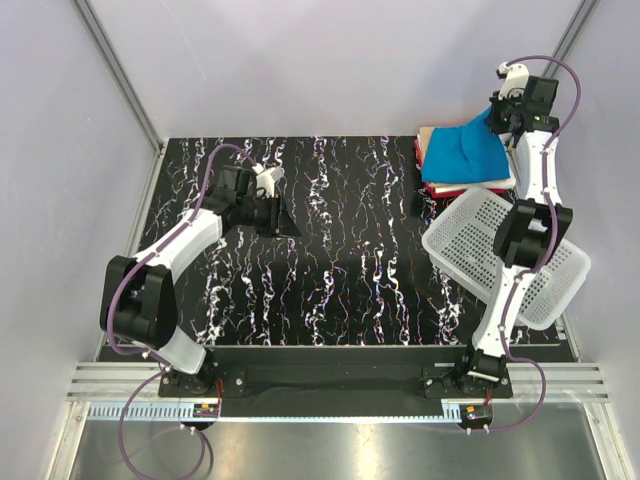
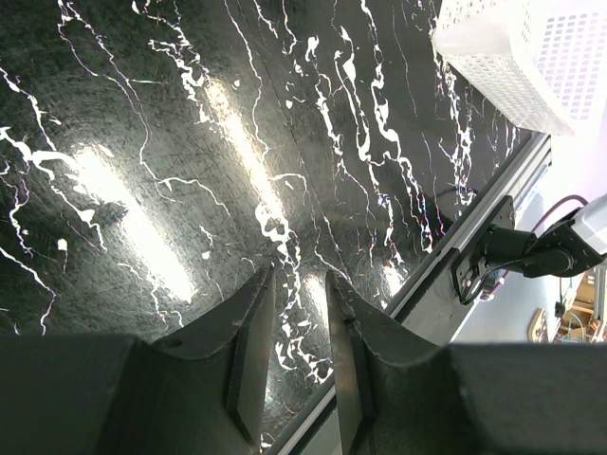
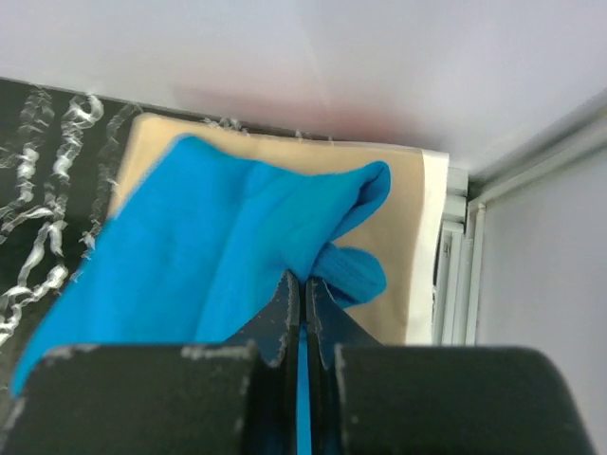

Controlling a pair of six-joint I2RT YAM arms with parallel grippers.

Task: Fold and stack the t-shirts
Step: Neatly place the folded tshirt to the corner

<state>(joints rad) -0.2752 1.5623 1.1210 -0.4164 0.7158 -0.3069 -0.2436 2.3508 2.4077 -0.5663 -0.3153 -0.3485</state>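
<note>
Left gripper (image 1: 282, 224) hangs over the left-centre of the table (image 1: 350, 250), well apart from any cloth. Its wrist view shows what the top view can't: dark matte fingers (image 2: 248, 332) set a narrow gap apart, nothing between them, only the glossy black white-veined table (image 2: 142, 142) beneath. That view also catches a corner of the basket (image 2: 512, 47) at upper right.

In the top view, the white perforated plastic basket (image 1: 470, 240) sits right of centre, tilted, partly overhanging the table's right edge under the right arm. Behind it, in the far right corner, is the stack. The turquoise t-shirt (image 1: 465, 150) lies on top, rumpled and skewed. The tan t-shirt (image 1: 428, 133) pokes out beneath, and a thin red t-shirt (image 1: 448, 188) edge shows at the near side.

Right gripper (image 1: 503, 118) is at the stack's far right corner; the top view can't show its jaws. The right wrist view does: right gripper (image 3: 300, 284) is closed, pinching a bunched fold of the turquoise t-shirt (image 3: 218, 246), with a blue sliver showing between the fingers. Soft knit cloth. The tan t-shirt (image 3: 403, 237) lies flat underneath as a rectangle, with a white t-shirt (image 3: 432, 237) edge along its right side.
</note>
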